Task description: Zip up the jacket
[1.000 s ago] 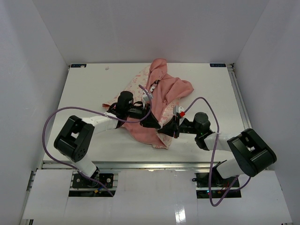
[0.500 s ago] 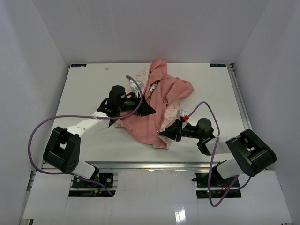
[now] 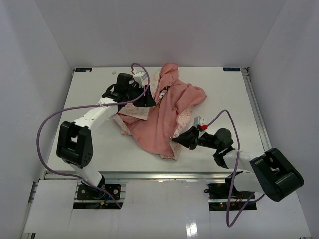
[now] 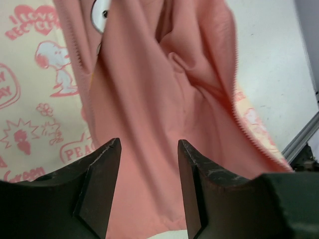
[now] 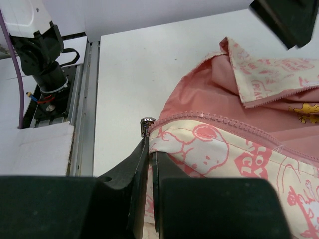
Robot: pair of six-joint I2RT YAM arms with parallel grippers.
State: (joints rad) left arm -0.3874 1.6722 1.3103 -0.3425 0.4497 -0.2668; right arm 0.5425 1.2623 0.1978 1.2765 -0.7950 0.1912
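Observation:
The jacket (image 3: 164, 119) lies crumpled mid-table, salmon lining up, cream printed fabric at its edges. My left gripper (image 3: 149, 101) is open and empty, hovering over the jacket's far-left part. In the left wrist view its gripper (image 4: 148, 149) frames bare lining (image 4: 149, 74), with zipper teeth (image 4: 239, 114) running to the right. My right gripper (image 3: 175, 143) is shut on the jacket's near corner. In the right wrist view its gripper (image 5: 151, 144) pinches the cream hem (image 5: 219, 149) just below the metal zipper slider (image 5: 147, 123) at the end of the pink zipper strip (image 5: 239, 124).
The white table (image 3: 89, 99) is walled on three sides. A metal rail (image 5: 84, 99) runs along its near edge. Purple cables loop from the left arm (image 3: 55, 119) and from the right arm (image 3: 227, 149).
My left gripper has pulled away from the jacket's near middle toward the far left. My right gripper kept its hold and rose slightly, lifting the corner.

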